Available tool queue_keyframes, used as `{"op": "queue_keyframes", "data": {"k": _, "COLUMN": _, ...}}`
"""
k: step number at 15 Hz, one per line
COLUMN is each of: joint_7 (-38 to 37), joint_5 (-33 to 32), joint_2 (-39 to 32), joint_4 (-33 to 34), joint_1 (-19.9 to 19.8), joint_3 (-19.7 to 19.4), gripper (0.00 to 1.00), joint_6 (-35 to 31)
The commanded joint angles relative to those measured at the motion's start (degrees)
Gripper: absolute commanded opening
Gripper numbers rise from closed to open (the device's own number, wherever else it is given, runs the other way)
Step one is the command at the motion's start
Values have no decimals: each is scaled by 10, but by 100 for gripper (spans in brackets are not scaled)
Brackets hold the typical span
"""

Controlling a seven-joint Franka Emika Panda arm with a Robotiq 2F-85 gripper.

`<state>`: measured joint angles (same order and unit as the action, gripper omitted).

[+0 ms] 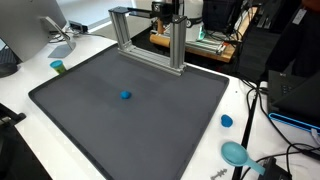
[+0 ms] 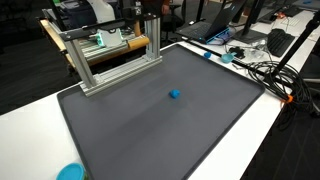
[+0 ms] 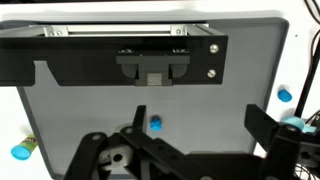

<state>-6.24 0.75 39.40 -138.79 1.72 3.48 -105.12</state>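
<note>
While both exterior views show blue block (image 1: 125, 96) on mat (image 1: 80, 105), only wrist view shows fingers (image 3: 262, 125), spread apart.

gripper (image 3: 185, 148) wide open, empty; fingers (image 3: 268, 125) spread along bottom of wrist view, pointing down.

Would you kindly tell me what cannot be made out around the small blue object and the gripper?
- small blue object: too small in every view to tell its shape.
- gripper: open; its lower parts run off the wrist view's bottom edge.
- blue round thing: cut by the bottom edge in an exterior view.
</note>
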Motion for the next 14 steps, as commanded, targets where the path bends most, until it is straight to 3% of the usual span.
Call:
{"op": "queue_keyframes", "data": {"k": 1, "joint_7": -12, "joint_5": 11, "joint_2": 25, "joint_4": -55, "joint_1": -3, "joint_3": 2, "gripper": 100, "joint_6": -60}}
{"op": "queue_keyframes", "data": {"k": 7, "joint_7": -35, "joint_5": -9, "joint_2": 49, "joint_4": -129, "joint_1": -24, "joint_3": 3, "gripper": 100, "joint_6": -122}}
{"op": "queue_keyframes", "data": {"k": 8, "joint_7": -23, "joint_5": 1, "joint_2": 17, "joint_4": -94, "joint_1": -13, "joint_3": 1, "gripper": 100, "joint_6": -93}}
{"op": "queue_keyframes", "data": {"k": 14, "joint_7": -23, "joint_5": 0, "joint_2": 16, "joint_4": -98, "joint_1": -14, "joint_3": 2, "gripper": 100, "joint_6": -97}}
